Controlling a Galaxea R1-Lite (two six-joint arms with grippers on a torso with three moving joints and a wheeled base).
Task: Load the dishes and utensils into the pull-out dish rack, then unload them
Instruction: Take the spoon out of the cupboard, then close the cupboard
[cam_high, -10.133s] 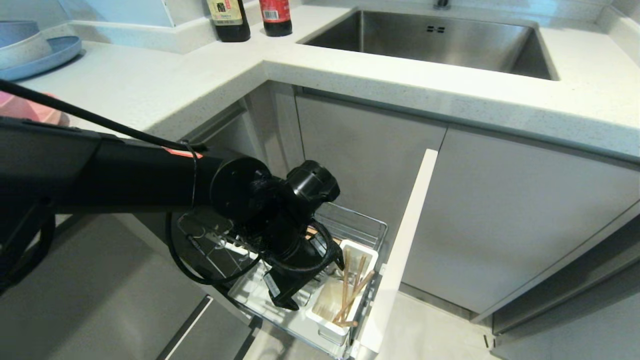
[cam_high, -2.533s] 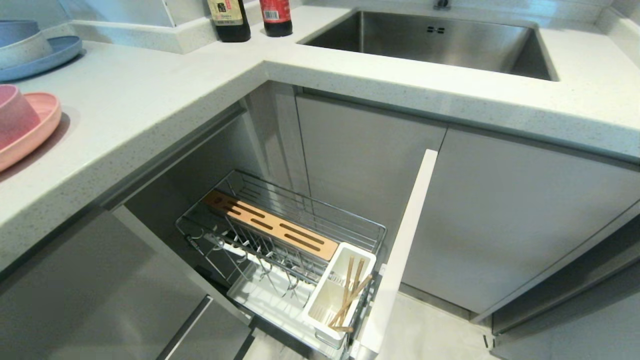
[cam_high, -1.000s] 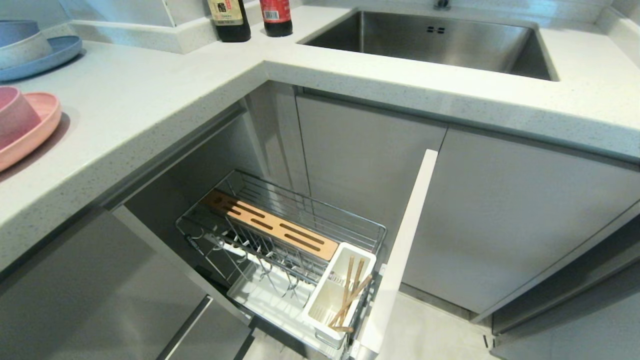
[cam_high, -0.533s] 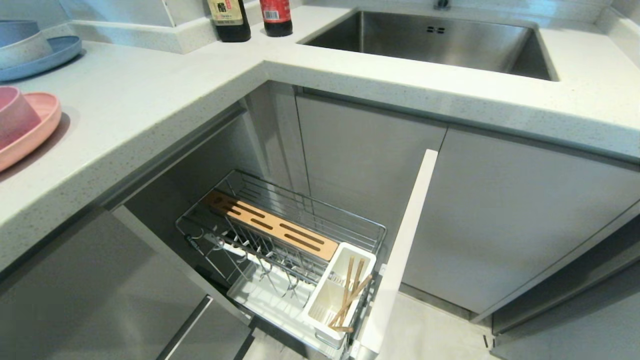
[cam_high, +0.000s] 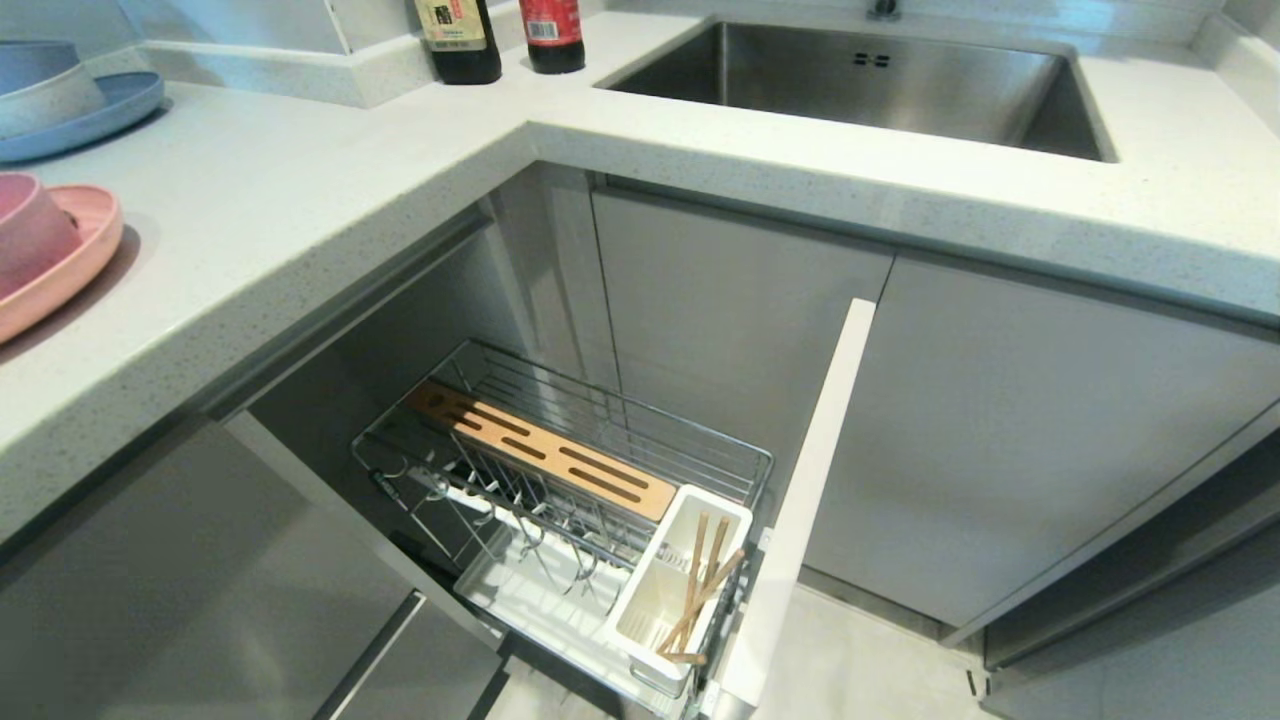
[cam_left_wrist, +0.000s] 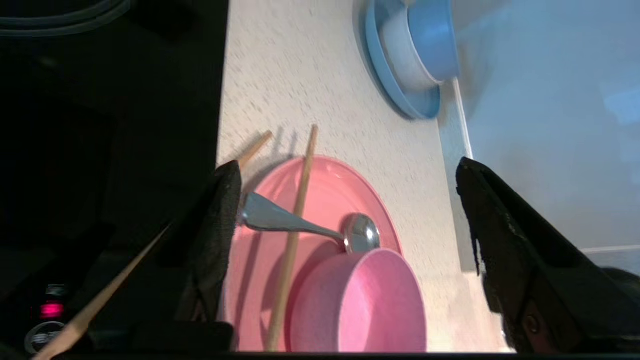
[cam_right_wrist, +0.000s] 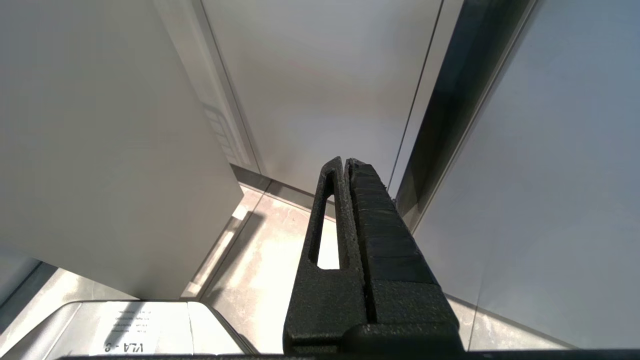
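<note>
Our left gripper (cam_left_wrist: 345, 230) hangs with fingers spread wide and empty above the large flat pink plate (cam_left_wrist: 325, 200). Between the fingers lie the shiny metal spoon (cam_left_wrist: 300, 227), a light wooden chopstick (cam_left_wrist: 295, 225) and the small pink bowl (cam_left_wrist: 365, 300). We judge we're unloading, with more chopsticks waiting in the chrome wire dish rack (cam_high: 600, 470). Our right gripper (cam_right_wrist: 347, 190), clenched, is parked low.

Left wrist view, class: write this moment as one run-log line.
left gripper: open, above pink plate | on plate: pink bowl, spoon, chopstick | right gripper: shut, parked
</note>
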